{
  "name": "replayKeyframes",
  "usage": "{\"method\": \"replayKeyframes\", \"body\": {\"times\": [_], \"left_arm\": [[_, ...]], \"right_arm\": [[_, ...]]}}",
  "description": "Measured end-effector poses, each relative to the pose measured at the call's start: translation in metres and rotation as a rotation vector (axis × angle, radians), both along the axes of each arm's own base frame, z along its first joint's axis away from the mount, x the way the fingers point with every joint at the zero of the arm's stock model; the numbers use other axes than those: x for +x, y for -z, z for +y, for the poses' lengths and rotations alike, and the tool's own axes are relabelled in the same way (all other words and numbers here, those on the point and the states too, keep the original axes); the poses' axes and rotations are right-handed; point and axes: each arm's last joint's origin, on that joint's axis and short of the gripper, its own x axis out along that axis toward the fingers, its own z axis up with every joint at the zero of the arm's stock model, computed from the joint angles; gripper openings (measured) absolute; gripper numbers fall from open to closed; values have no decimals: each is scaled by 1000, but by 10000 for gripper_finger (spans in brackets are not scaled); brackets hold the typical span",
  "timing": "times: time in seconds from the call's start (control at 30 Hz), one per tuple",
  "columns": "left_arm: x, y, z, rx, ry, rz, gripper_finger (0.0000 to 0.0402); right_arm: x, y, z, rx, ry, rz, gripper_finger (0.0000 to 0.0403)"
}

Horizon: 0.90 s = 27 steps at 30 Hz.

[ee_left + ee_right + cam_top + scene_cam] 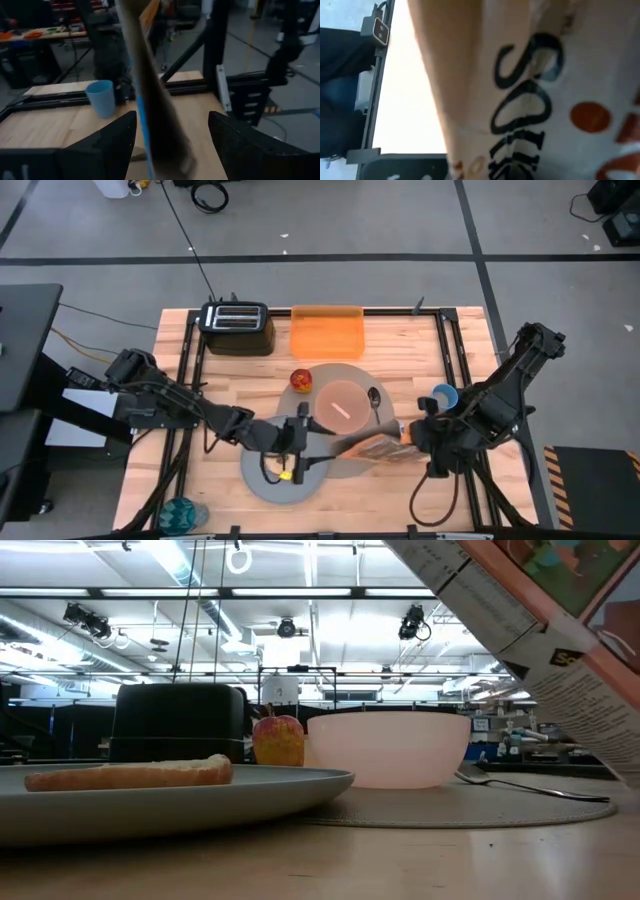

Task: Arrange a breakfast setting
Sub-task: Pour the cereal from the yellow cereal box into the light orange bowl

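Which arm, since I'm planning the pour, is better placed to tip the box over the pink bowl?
Right, probably. The right gripper holds the cereal box aloft beside the pink bowl; the left gripper only straddles its other end, fingers open.

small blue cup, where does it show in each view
High view: the small blue cup stands right of the placemat, beside the right arm.
Low view: not visible.
Left wrist view: the cup sits on the wooden table, beyond the tilted printed cardboard box.
Right wrist view: not visible; the box fills it.
Shared landmark: that box.
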Motion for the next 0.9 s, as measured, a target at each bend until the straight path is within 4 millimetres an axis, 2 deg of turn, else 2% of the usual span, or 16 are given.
{"method": "replayKeyframes", "body": {"times": [0.13,0.37,0.5,0.67,0.9], "left_arm": [[6,-2,3,-23,-15,-57,257],[30,24,21,-44,-79,-29,278],[37,27,28,-82,11,-34,309],[38,25,28,-143,140,-42,315],[44,32,34,-210,126,-39,316]], "right_arm": [[0,0,1,7,-16,2,12],[5,-1,-1,-2,-40,-12,12],[6,0,-2,4,-39,0,12],[5,1,-3,0,-44,18,12],[9,1,-10,-13,-12,24,12]]}}
